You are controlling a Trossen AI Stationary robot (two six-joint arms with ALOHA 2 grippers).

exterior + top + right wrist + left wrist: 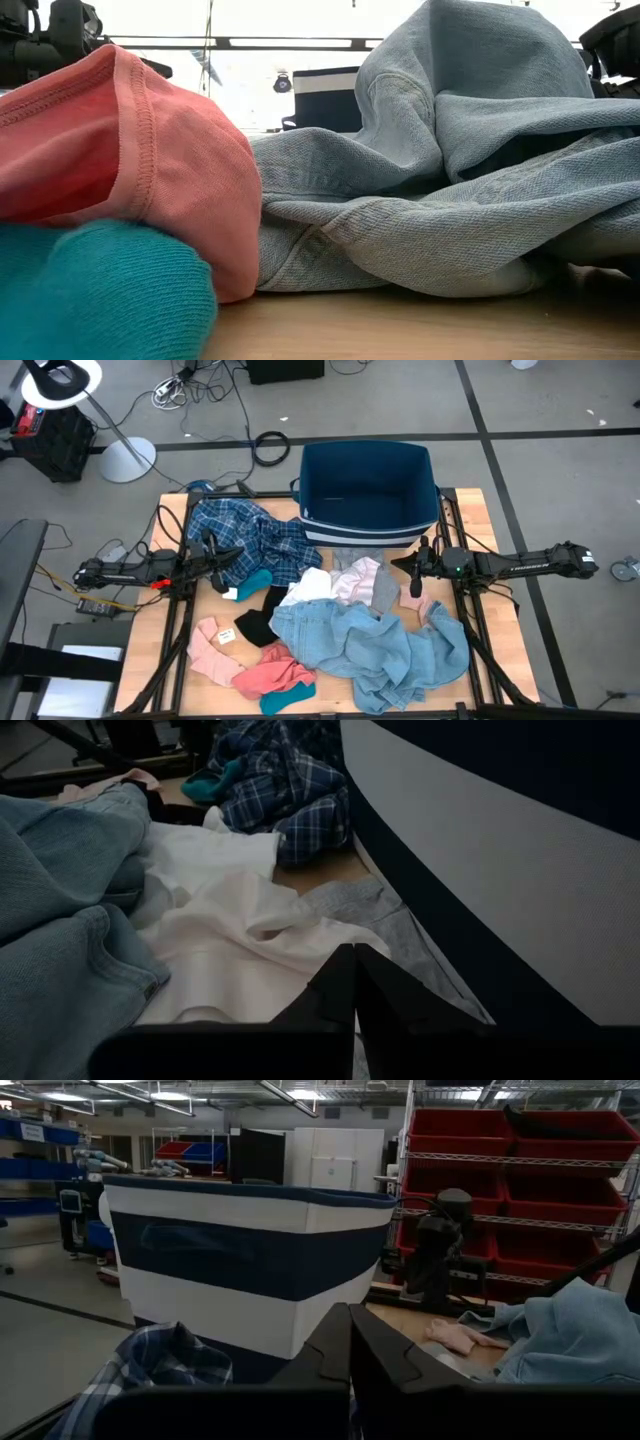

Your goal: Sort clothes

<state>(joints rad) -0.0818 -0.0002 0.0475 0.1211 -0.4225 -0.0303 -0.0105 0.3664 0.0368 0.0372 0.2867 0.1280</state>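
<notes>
Nothing has reached the dark blue bin yet — its inside shows bare from above, so the sorting looks barely begun, if begun at all. Every garment lies on the wooden table in front of the bin.

The blue plaid shirt is bunched just beside the bin's front left corner. A white piece, a pale pink piece and a grey piece crowd together right below the bin's front wall. The light blue denim garment sprawls farther out from the bin, the largest heap there. A black piece lies between the plaid shirt and the denim. A coral-pink piece and a light pink sock sit well away from the bin toward the near left, with a teal sock at the table's near edge and another teal piece touching the plaid shirt.

The left gripper hangs over the plaid shirt's edge, fingers pressed together and holding nothing. The right gripper hovers just off the bin's front right corner above the grey piece — likewise closed and empty.

By this judgement, the whole pile is left to sort.
</notes>
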